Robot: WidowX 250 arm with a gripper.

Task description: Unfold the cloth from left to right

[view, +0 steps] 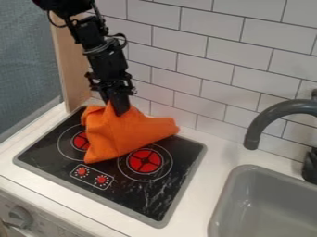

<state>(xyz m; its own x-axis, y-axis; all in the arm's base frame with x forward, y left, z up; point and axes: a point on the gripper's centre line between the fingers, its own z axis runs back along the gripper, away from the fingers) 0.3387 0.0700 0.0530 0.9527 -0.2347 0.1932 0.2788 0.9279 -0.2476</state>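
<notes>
The orange, soft fabric cloth (pixel 123 134) lies bunched on the black, flat, rectangular stovetop (pixel 139 199), its peak clamped in the black two-finger hand (pixel 118 111). Caution: a shallow grip may let the cloth slip; multiple layers caught together may drag rightward as one bundle, preventing unfolding.

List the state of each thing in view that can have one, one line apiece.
cloth: crumpled and partly folded, raised to a peak, draped over the stovetop
pincer: closed on the cloth's peak
left burner: partly covered by the cloth
right burner: red centre mostly uncovered
stovetop: lying flat on the counter
faucet: spout pointing down, no water visible
</notes>
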